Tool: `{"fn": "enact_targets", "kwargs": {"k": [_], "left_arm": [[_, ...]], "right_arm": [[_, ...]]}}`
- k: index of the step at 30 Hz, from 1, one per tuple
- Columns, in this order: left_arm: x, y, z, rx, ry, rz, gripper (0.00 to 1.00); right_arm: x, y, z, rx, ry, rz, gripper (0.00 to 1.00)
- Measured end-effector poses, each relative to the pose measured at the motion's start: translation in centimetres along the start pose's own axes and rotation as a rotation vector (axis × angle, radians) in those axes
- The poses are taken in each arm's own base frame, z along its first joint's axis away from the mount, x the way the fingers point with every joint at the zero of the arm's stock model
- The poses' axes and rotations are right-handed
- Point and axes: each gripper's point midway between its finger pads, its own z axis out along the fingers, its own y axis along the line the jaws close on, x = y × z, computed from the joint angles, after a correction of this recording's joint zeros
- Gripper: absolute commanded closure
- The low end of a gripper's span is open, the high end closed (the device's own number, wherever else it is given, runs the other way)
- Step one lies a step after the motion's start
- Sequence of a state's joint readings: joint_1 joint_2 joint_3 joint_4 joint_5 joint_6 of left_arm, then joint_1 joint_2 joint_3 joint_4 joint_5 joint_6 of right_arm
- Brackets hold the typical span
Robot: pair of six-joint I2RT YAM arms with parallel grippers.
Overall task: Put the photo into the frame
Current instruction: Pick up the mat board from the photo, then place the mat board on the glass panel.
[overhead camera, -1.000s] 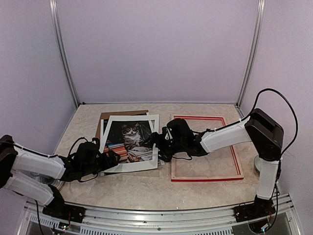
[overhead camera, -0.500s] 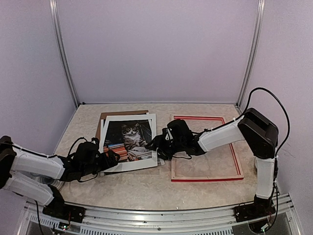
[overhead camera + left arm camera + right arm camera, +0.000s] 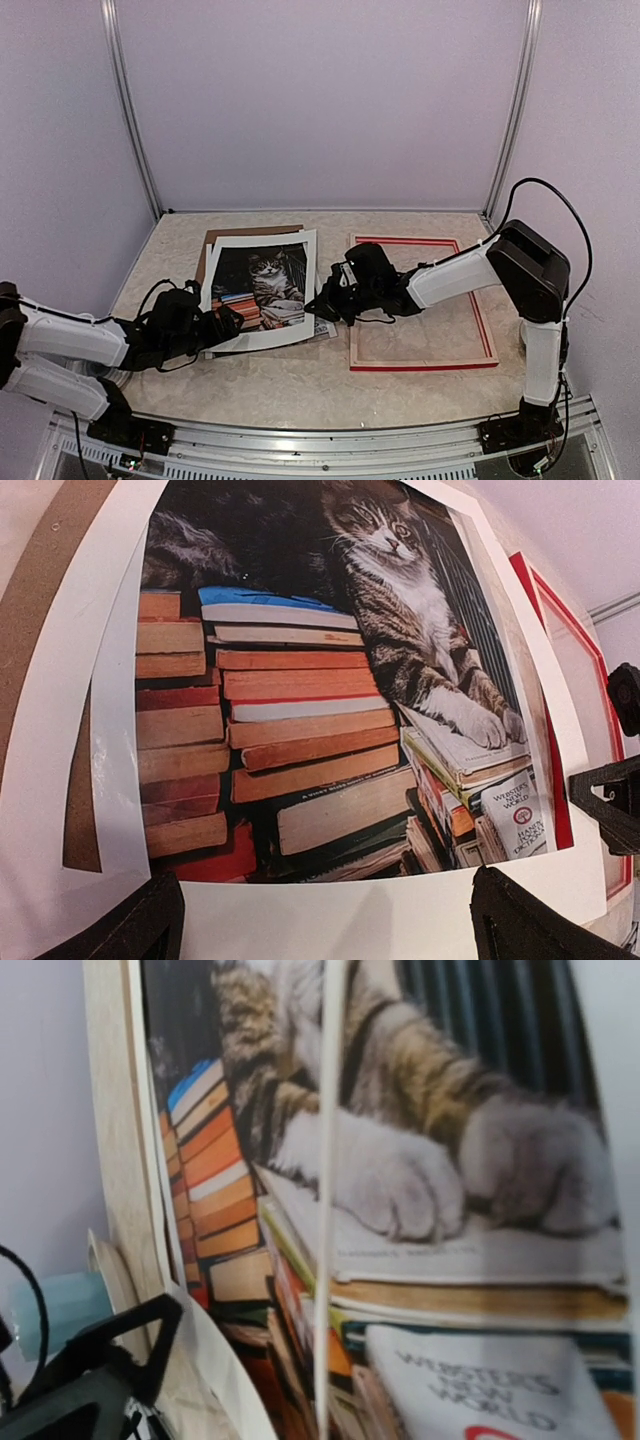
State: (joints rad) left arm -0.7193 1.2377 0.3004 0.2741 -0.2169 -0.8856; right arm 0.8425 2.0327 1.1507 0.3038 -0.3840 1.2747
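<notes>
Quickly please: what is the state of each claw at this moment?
Left claw: open, holding nothing, at the photo's near edge.
Right claw: closed at the photo's right edge; whether it pinches anything cannot be told.

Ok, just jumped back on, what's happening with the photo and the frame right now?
The right tool is shut at the right edge of the photo, though whether it pinches the print or the white mat is unclear. The left tool stands open at the photo's near left corner. The frame lies flat to the right with no photo in it.
</notes>
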Motion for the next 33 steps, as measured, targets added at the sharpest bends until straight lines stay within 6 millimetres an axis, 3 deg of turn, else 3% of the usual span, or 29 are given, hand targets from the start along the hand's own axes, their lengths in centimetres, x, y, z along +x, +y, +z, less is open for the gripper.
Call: {"fn": "enact_targets", "kwargs": {"k": [6,12,18,26,33], "left_arm": [[-1.6,-1.2,-1.5,0.045,-0.055,-0.003,0.01],[-3.0,-1.9,-2.6,0.071,-0.112,0.005,0.01],[-2.6,-1.4,-2.2,0.050,-0.100,0.017,0.01],[-1.9,-0.9,-1.7,0.027,-0.077,0.032,0.01],[-1.7,-0.8,-1.4,0.016,-0.067,0.038,0.01]], "right_arm": [[-0.7,-0.4,-1.2,0.024,0.000,0.003,1.00],[-1.8,1.0,-4.9,0.034,-0.027,-0.029,1.00],[-2.6,2.0,-9.1,0.060,-0.064,-0.075,1.00],[-2.2,-3.0,-13.6,0.198,-0.059,-0.051,1.00],[-1.5,-4.0,-17.1,0.267,-0.044,-0.097,1.00]]}}
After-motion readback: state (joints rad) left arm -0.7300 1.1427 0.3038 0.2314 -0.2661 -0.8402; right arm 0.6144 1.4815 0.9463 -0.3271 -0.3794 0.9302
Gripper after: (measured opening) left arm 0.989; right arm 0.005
